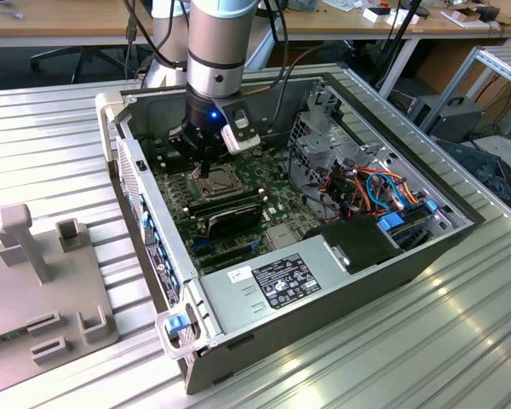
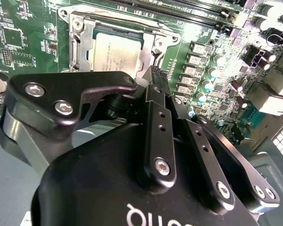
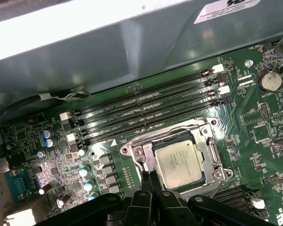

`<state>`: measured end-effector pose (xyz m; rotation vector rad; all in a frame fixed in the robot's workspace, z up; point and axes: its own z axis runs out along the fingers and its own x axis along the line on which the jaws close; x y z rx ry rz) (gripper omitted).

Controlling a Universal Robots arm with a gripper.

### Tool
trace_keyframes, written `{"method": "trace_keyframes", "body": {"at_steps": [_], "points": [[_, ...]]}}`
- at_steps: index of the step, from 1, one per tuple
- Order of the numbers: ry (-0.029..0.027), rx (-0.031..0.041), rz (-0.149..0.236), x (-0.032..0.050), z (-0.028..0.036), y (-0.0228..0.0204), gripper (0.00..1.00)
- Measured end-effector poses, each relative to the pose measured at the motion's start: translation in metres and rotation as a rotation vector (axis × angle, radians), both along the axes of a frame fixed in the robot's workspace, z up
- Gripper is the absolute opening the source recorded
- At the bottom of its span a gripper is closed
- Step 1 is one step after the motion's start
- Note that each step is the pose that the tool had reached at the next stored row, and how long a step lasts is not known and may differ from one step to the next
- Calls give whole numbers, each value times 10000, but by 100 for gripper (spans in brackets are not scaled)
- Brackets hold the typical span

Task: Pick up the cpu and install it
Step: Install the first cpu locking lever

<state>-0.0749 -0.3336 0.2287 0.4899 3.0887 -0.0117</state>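
The cpu (image 3: pixel 179 164) is a pale grey-tan square chip lying flat inside the socket's metal frame (image 3: pixel 211 146) on the green motherboard (image 3: pixel 254 122). In the second wrist view the cpu (image 2: pixel 117 52) sits just beyond my fingertips. My gripper (image 3: pixel 148 181) is shut with nothing between its fingers, its tips beside the socket frame at one edge of the chip. In the exterior view my gripper (image 1: pixel 206 166) hangs low inside the open computer case (image 1: pixel 366 281), right over the socket area.
Long black memory slots (image 3: pixel 146 113) run alongside the socket. A power supply (image 1: pixel 272 285) fills the case's near side, with orange and blue cables (image 1: pixel 370 183) and drive bays at the exterior view's right. A grey fixture (image 1: pixel 43 290) stands outside the case at the exterior view's left.
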Motion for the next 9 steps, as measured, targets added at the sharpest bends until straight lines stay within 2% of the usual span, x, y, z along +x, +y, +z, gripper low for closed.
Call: {"method": "trace_keyframes", "body": {"at_steps": [9], "points": [[0,0,10,0,0,0,11]]}}
